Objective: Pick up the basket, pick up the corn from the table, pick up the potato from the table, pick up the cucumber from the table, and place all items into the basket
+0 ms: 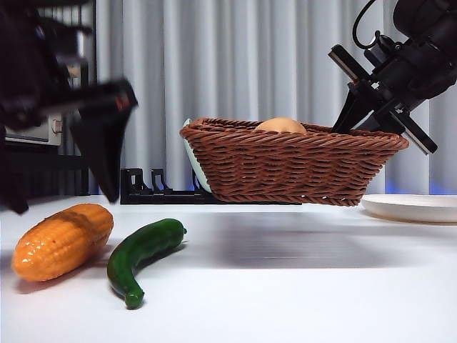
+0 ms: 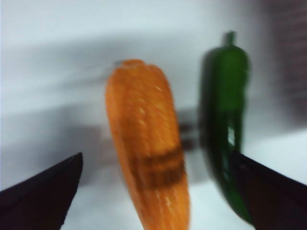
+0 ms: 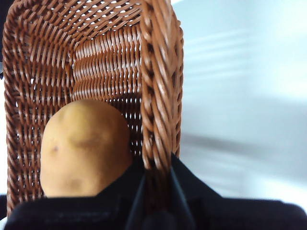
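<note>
While right gripper (image 3: 156,191) clamps brown wicker basket (image 1: 293,168) rim, one tan potato (image 3: 84,148) inside; one orange corn cob (image 1: 63,239), one green cucumber (image 1: 143,250) lower left; left gripper (image 2: 153,191) jaws apart; no writing legible.

We see the corn (image 1: 63,241) and cucumber (image 1: 143,254) lying just beside each other on the worktop (image 1: 300,293), a narrow gap between them, with open worktop on the corn's other side. Our left gripper (image 2: 153,191) hangs above with its fingers (image 2: 43,191) spread wider than the corn. The basket (image 1: 293,168), pinched at its rim by our right gripper (image 3: 156,172), hangs clear of the worktop, the potato (image 3: 84,148) filling one end.
</note>
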Robot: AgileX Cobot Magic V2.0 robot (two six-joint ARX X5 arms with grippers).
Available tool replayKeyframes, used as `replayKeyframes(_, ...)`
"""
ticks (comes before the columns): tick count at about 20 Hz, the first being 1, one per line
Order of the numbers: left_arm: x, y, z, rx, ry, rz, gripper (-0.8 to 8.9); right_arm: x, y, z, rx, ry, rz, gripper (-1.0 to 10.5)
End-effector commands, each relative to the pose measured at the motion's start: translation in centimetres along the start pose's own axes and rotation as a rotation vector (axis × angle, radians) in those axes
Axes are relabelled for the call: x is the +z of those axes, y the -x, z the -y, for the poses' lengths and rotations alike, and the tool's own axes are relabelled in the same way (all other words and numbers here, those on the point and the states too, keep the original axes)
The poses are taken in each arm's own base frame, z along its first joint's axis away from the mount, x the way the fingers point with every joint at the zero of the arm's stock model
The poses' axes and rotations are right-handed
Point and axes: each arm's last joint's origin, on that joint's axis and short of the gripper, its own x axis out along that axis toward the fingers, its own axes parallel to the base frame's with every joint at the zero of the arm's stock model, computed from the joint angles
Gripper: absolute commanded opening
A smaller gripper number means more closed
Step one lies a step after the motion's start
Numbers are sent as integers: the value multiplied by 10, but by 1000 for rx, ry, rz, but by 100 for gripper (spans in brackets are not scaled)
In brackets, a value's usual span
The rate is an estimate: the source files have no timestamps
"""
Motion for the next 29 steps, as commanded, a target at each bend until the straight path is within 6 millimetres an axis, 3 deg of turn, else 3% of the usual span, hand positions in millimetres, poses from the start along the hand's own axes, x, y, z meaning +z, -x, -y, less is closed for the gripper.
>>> replayKeyframes(1, 3, -17, -4, 24, 0, -18, 531, 2, 1, -2, 23, 18, 10, -16)
replayKeyframes(5, 8, -39, -8, 11, 3, -63, 503, 2, 1, -3, 41, 21, 3, -16)
replayKeyframes(6, 9, -42, -8, 13, 1, -64, 379, 2, 1, -3, 41, 21, 3, -16)
replayKeyframes(8, 11, -44, -7, 2, -27, -39, -5, 2, 1, -3, 40, 20, 3, -16)
replayKeyframes(11, 12, -36, -7, -10, -44, -15, -8, 2, 1, -2, 26, 19, 8, -17)
replayKeyframes(13, 12, -17, -9, -28, -45, 25, -8, 2, 1, -1, -4, 16, 15, -17)
replayKeyframes(19, 17, 83, -10, -298, -27, 334, -8, -2, -1, -2, -58, 27, -4, -17)
replayKeyframes(22, 34, 117, -3, -393, -39, 428, -8, -8, -8, -11, -55, 48, -36, -17)
replayKeyframes(25, 55, 127, 7, -407, -66, 480, -8, -17, -18, -27, -24, 88, -76, -17)
replayKeyframes(29, 84, 98, 21, -370, -91, 407, -8, -29, -28, -45, 13, 130, -121, -17)
